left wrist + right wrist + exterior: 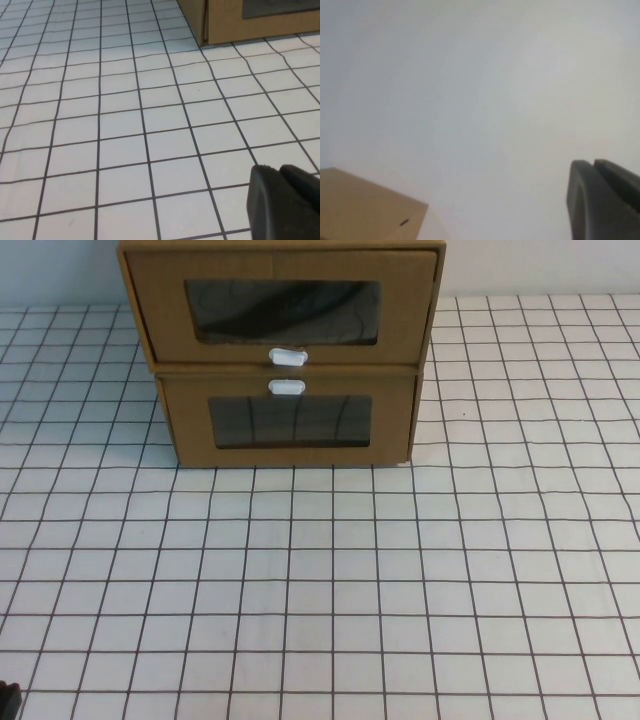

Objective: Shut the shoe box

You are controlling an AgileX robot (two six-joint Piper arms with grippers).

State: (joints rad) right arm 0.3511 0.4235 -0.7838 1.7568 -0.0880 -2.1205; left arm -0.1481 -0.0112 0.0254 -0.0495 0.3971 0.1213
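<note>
Two brown cardboard drawer boxes stand stacked at the back of the table. The upper one is the shoe box point(283, 308), with a clear window and a white pull tab point(288, 357) just below it. Its front juts out past the lower box point(290, 420), whose tab sits above its window. My left gripper point(275, 169) is shut and empty, low over the tiles, well short of the lower box's corner point(240, 22). My right gripper point(594, 162) is shut and empty, raised and facing the blank wall, with a cardboard corner point(365, 212) near it.
The white table point(320, 580) has a black grid cloth, bare in front of the boxes. A pale wall stands behind the stack. A dark bit of my left arm point(6, 700) shows at the near left corner of the high view.
</note>
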